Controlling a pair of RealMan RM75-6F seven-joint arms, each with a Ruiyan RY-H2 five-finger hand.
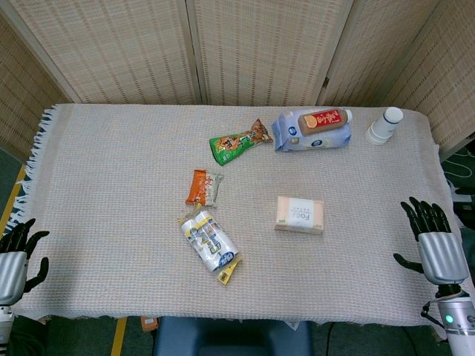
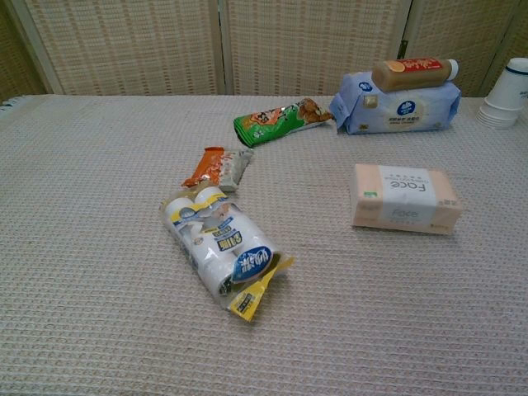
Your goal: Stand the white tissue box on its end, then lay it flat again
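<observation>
- One white tissue box (image 1: 300,214), right of centre.
- One blue wipes pack (image 1: 308,133), far right.
- One brown bottle (image 1: 323,119) lying on it.
- One stack of paper cups (image 1: 384,125).
- Two snack packets: green (image 1: 240,141), orange (image 1: 203,187); one white-and-yellow (image 1: 211,242) roll pack.

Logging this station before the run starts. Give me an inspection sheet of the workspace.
Surface: woven cloth covers the table.
Job's things: tissue box lies flat, untouched.
Clutter: green snack bag, orange wrapper, white roll pack, blue wipes pack with brown bottle on top, paper cups.
Hands: left hand and right hand open at near corners.
Cables: some off the table, at the right and on the floor in front.
Surroundings: woven screens behind.
</observation>
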